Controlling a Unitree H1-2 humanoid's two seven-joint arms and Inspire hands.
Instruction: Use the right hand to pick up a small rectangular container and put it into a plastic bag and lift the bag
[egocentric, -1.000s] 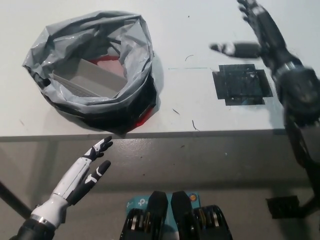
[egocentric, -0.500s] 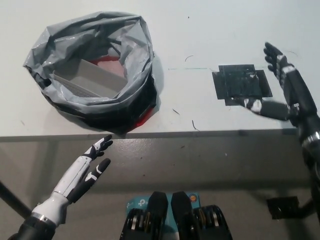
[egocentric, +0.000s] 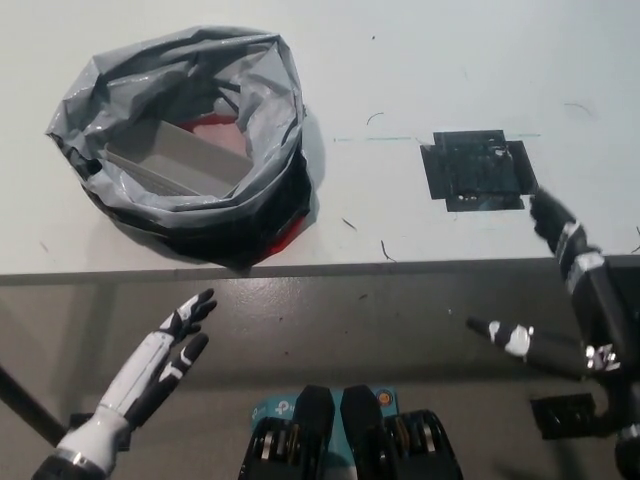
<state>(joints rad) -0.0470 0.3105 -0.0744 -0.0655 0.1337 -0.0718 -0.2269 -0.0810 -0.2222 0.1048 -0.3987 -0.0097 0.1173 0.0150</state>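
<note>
Container (egocentric: 190, 155), pale grey and rectangular, lies inside the open grey plastic bag (egocentric: 255, 70) at the upper left of the white table (egocentric: 400, 60), the bag's lower side close to the table's front edge. Below that edge, at lower left, the white left hand (egocentric: 170, 350) draws back with fingers spread, holding nothing. Bare tabletop stretches rightward to a black patch (egocentric: 478, 170). Just beyond it, the black right hand (egocentric: 560, 300) hangs off the front edge, fingers apart and empty.
</note>
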